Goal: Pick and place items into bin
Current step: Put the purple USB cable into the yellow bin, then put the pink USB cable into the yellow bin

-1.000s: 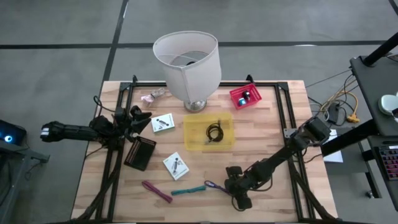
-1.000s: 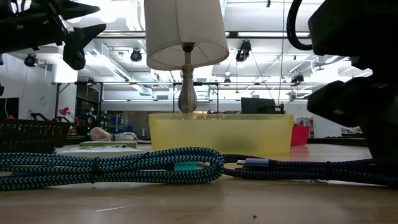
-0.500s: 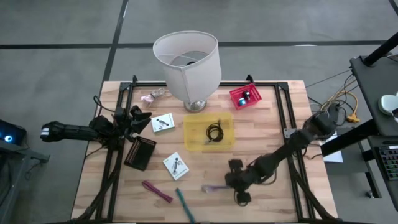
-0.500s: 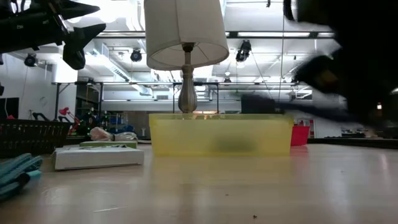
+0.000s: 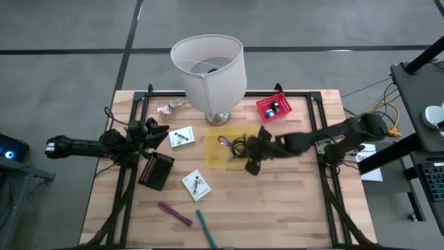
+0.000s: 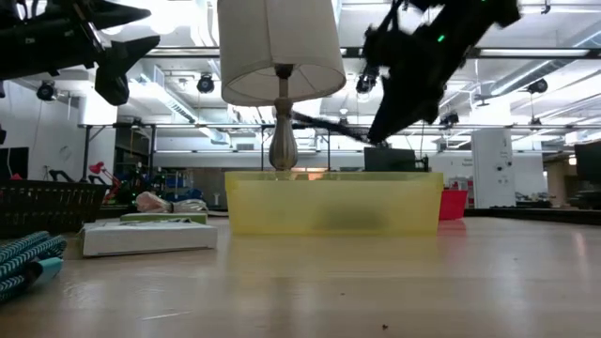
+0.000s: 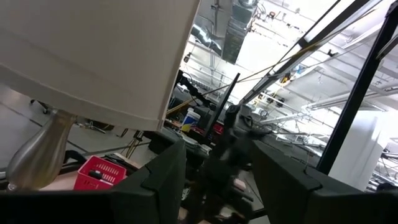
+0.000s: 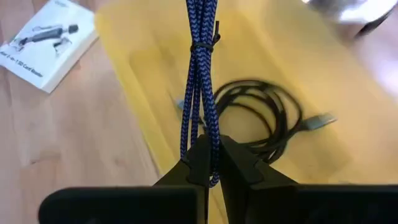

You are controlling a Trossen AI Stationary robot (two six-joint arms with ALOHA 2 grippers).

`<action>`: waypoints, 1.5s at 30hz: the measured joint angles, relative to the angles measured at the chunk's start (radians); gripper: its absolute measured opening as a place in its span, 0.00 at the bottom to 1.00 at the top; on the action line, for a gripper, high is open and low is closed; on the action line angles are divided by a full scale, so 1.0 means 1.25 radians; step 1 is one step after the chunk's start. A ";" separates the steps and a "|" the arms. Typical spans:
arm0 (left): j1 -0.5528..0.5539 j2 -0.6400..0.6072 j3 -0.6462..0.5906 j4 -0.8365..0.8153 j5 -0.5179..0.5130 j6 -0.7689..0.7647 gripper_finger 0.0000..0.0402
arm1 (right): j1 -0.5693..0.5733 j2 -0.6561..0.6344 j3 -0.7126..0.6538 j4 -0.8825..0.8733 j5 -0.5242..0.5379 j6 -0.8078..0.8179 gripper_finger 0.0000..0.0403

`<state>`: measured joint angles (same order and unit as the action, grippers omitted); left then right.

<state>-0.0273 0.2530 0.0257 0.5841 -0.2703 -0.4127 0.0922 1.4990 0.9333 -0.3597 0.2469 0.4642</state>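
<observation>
My right gripper (image 5: pixel 241 146) hangs over the yellow bin (image 5: pixel 216 158), shut on the purple braided cord (image 5: pixel 223 141). A coiled black cable (image 8: pixel 268 117) lies on the bin's floor under it. A magenta cord (image 5: pixel 175 213) and a teal cord (image 5: pixel 205 228) lie on the table near its front edge. My left gripper (image 5: pixel 161 132) waits open at the table's left, above the wood and pointing toward the lamp. My right gripper pinches the folded cord bundle near one end (image 8: pixel 209 154) between its two fingertips. The fingers come from the table's right and lie along the cord. The cord juts out past the fingertips, several strands bound together, lifted clear above the bin.
A big white lamp (image 5: pixel 209 73) stands right behind the bin. A red basket (image 5: pixel 273 107) sits at the far right. Two white boxes (image 5: pixel 182 137) (image 5: pixel 196 184) and a black box (image 5: pixel 157 170) lie left of the bin. A black frame (image 5: pixel 319 132) runs around the table.
My right gripper has shut on the purple cord near the table's front edge, lifted it clear and carried it toward the far edge until it hangs over the bin. The teal cord has swung round and now points toward the near edge.
</observation>
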 joint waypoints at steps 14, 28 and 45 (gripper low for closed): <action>0.000 0.000 0.000 0.001 0.004 -0.010 0.41 | -0.048 0.017 0.083 0.002 -0.166 -0.112 0.49; 0.000 0.006 0.011 0.019 0.170 -0.063 0.41 | 0.063 -0.059 0.135 0.099 -0.178 -0.162 0.45; -0.001 0.236 0.226 0.000 0.256 0.042 0.41 | 0.067 -0.364 -0.195 0.418 0.015 -0.041 0.22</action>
<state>-0.0280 0.5482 0.3085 0.5844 0.0495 -0.3596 0.1764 1.0437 0.6901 0.1624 0.2657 0.4133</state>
